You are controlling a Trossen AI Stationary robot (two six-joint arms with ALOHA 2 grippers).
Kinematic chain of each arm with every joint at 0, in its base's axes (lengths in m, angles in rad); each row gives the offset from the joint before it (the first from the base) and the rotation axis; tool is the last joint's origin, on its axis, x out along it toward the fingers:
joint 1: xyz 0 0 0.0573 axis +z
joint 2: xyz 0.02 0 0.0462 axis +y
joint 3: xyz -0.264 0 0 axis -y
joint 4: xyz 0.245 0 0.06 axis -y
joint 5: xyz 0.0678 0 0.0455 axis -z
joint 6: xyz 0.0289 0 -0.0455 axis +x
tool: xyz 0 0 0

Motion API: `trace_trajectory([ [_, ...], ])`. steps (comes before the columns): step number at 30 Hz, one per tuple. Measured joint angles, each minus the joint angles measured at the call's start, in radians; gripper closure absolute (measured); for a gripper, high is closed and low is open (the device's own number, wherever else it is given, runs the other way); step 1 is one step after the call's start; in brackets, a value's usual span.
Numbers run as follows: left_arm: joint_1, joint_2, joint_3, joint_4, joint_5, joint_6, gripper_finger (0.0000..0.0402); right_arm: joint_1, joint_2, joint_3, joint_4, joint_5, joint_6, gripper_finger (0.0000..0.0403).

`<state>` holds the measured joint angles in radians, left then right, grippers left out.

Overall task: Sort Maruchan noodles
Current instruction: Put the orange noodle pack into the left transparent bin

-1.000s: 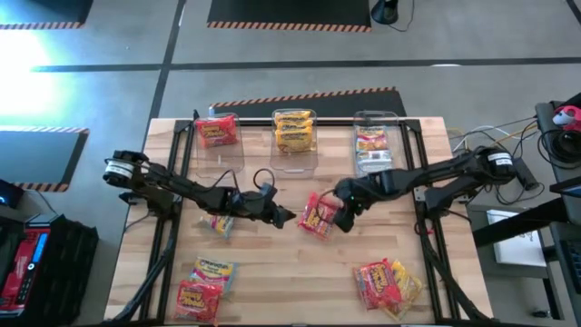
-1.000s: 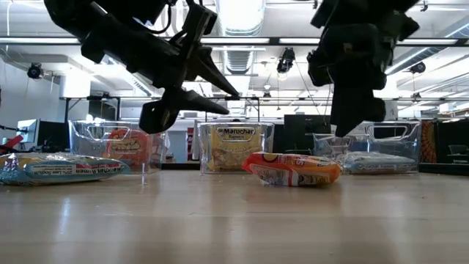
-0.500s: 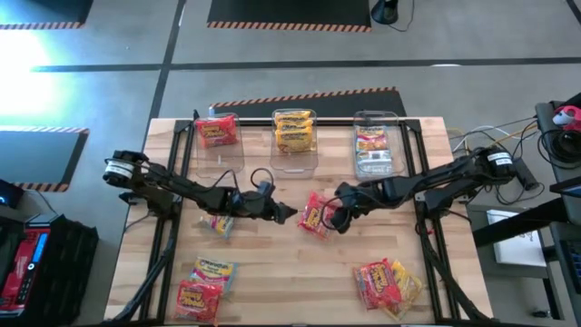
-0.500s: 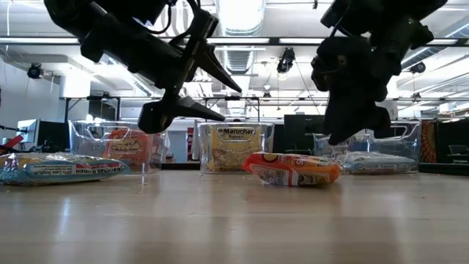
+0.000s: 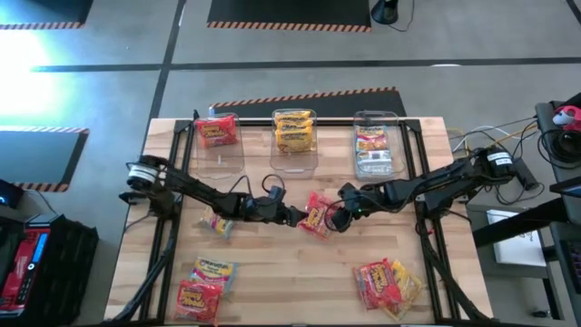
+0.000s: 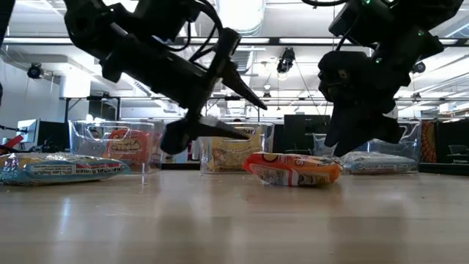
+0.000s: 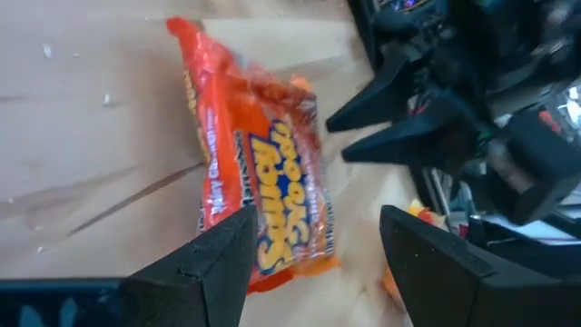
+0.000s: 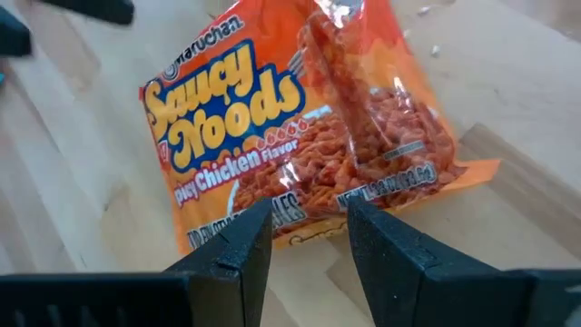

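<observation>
A red-orange Maruchan noodle packet (image 5: 317,215) lies flat on the middle of the table; it also shows in the low view as packet (image 6: 293,169), in the left wrist view as packet (image 7: 259,195) and in the right wrist view as packet (image 8: 290,127). My left gripper (image 5: 298,218) is open, just left of the packet and slanting down at it, gripper (image 7: 313,263). My right gripper (image 5: 341,216) is open and hovers just over the packet's right edge, gripper (image 8: 309,238), gripper (image 6: 359,143). Neither shows contact with it.
Three clear bins stand along the far edge: one with a red packet (image 5: 218,133), one with yellow packets (image 5: 294,130), one with multicoloured packets (image 5: 374,150). One loose packet (image 5: 221,223) lies left of centre. Piles lie near left (image 5: 204,282) and near right (image 5: 388,283).
My left gripper has moved toward the table's right and down, closing in on the red packet's left edge. My right gripper has tipped and come down nearer the packet's right edge. The packet has stayed where it was.
</observation>
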<state>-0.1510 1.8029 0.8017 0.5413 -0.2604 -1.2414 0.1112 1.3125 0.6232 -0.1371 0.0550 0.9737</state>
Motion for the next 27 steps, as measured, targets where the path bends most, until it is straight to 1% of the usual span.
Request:
trace_trajectory([
  [4,0.001,0.059,0.028,-0.005,0.037,-0.008,0.0185,0.0,0.0,-0.016,-0.002,0.023,0.02,0.0271],
  [6,0.001,0.079,0.042,-0.002,0.037,-0.01,0.0185,0.0,0.0,-0.024,0.002,0.024,0.032,0.0271],
  [14,0.017,0.088,0.048,-0.022,0.029,0.024,0.0185,0.001,0.0,-0.061,-0.001,0.026,0.067,0.0271],
  [19,0.034,0.101,0.048,-0.017,0.018,0.028,0.0185,0.001,0.04,-0.066,0.018,0.035,0.074,0.0271],
  [22,0.035,0.112,0.047,-0.02,0.018,0.027,0.0185,0.001,0.066,-0.066,0.05,0.019,0.073,0.0271],
  [27,0.034,0.109,0.047,-0.019,0.015,0.028,0.0185,0.001,0.044,-0.065,0.035,0.007,0.073,0.0271],
])
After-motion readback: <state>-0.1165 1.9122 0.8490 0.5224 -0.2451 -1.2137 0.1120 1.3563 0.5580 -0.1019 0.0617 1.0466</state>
